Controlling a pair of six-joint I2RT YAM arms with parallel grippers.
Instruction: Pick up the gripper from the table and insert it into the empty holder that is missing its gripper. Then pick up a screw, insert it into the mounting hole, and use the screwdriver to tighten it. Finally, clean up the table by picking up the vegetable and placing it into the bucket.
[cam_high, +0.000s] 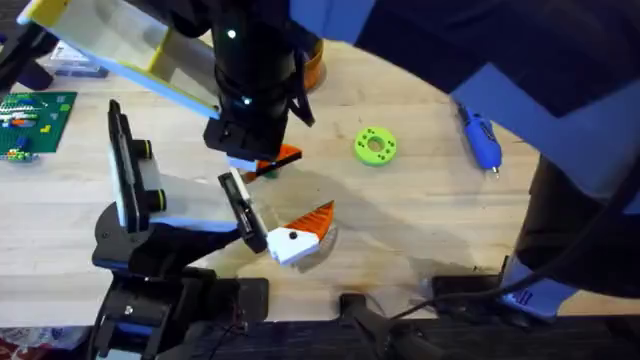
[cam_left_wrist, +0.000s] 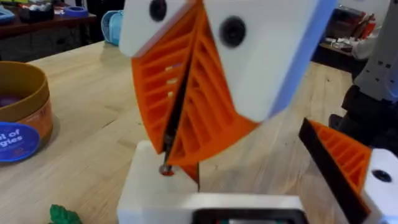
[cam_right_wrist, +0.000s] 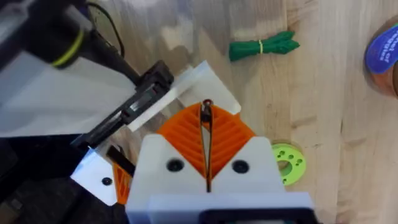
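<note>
The right pincer (cam_left_wrist: 166, 160), in the left wrist view, has its orange pads pressed together at centre frame, tips just above a white block (cam_left_wrist: 155, 199). A small dark speck sits at the tips; it may be a screw, but I cannot tell. At the right edge the gripper (cam_left_wrist: 351, 163) lies against a black plate. The bucket (cam_left_wrist: 22, 118) stands at the left edge.

In the right wrist view the right pincer (cam_right_wrist: 206, 111) is closed, with the same speck at its tips, beside the holder (cam_right_wrist: 140, 102) at centre left. The vegetable (cam_right_wrist: 261, 46) lies on the table (cam_right_wrist: 323, 124) at top centre, outside the bucket.

In the overhead view the gripper (cam_high: 295, 238) sits at lower centre, touching the holder's plate (cam_high: 242, 212). The screwdriver (cam_high: 480, 140) lies apart at the upper right.

Judging from this, the gripper looks seated and the screw step is in hand. Tightening and clearing the vegetable are not yet done.
</note>
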